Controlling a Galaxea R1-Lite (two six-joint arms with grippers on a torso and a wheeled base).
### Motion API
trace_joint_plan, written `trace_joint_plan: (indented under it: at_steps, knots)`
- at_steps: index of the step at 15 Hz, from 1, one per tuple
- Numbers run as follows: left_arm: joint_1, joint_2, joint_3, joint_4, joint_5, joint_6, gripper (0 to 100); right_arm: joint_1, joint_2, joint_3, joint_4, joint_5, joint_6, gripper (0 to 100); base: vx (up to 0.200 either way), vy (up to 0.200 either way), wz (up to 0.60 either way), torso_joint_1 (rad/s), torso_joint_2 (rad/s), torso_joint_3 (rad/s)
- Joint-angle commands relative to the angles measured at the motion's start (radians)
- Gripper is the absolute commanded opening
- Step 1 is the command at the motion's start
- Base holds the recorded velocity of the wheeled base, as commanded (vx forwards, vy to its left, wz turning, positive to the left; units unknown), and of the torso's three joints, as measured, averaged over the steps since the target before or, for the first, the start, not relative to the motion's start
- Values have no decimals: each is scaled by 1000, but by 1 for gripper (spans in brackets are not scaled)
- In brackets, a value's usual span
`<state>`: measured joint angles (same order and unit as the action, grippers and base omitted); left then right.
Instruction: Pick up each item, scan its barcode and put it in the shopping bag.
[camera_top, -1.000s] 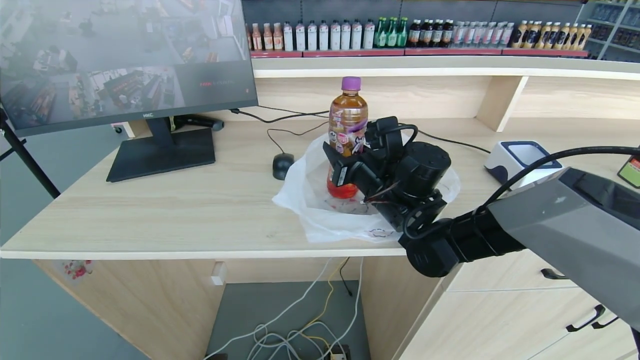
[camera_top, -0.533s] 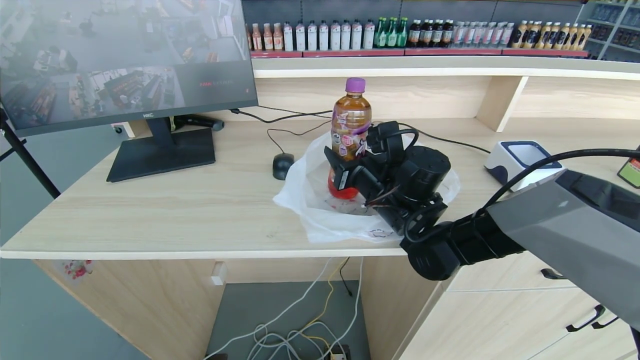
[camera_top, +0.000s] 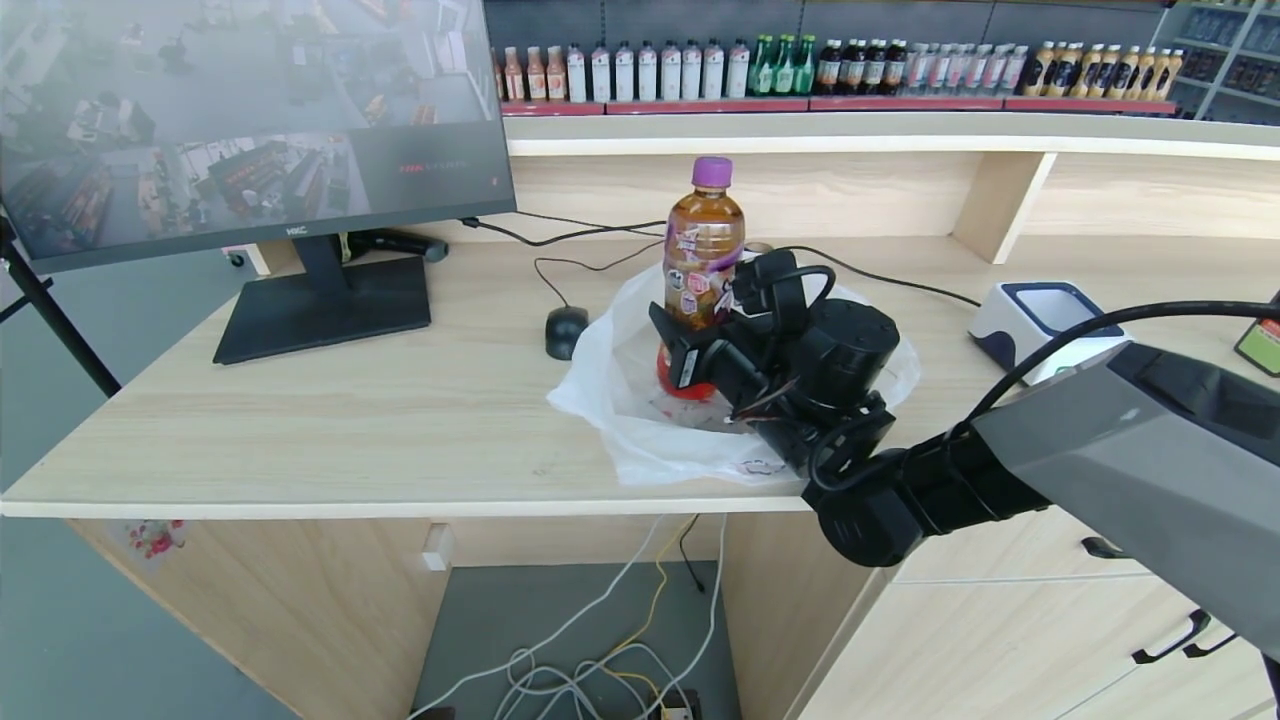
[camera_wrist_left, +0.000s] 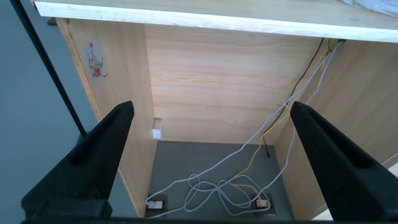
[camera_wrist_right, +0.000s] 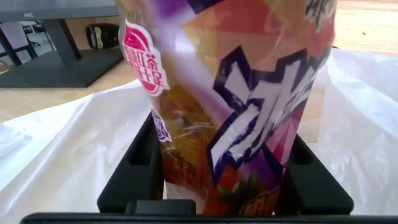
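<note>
An amber drink bottle (camera_top: 702, 250) with a purple cap and a colourful label stands upright in the open mouth of the white shopping bag (camera_top: 640, 430) on the wooden counter. My right gripper (camera_top: 705, 325) is half open around the bottle's lower half, one finger on each side. In the right wrist view the bottle (camera_wrist_right: 236, 93) sits between the black fingers (camera_wrist_right: 140, 168) with the bag (camera_wrist_right: 68, 149) spread behind it. My left gripper (camera_wrist_left: 208, 143) is open above and in front of the counter's front edge, holding nothing.
A white barcode scanner (camera_top: 1040, 320) sits to the right of the bag. A monitor (camera_top: 250, 120), a mouse (camera_top: 565, 330) and a cable (camera_top: 900, 280) lie at the left and behind. A raised ledge (camera_top: 880, 140) with a shelf of bottles closes off the back.
The right gripper has carried the bottle slightly to the right and a little lower into the bag. The left arm has not visibly moved.
</note>
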<state>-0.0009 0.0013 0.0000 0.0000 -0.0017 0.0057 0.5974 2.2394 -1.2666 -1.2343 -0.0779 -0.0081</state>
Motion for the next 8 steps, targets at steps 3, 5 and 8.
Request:
trace_joint_plan:
  at_steps: [3,5,8]
  knots:
    - [-1,0,0,0,0,0,100,-1,-1,24,-16,1,2,100,0,0,0,0,0,0]
    - [-1,0,0,0,0,0,100,-1,-4,32,-48,-3,0,100,0,0,0,0,0,0]
    - [-1,0,0,0,0,0,100,-1,-24,33,-59,-3,-3,100,0,0,0,0,0,0]
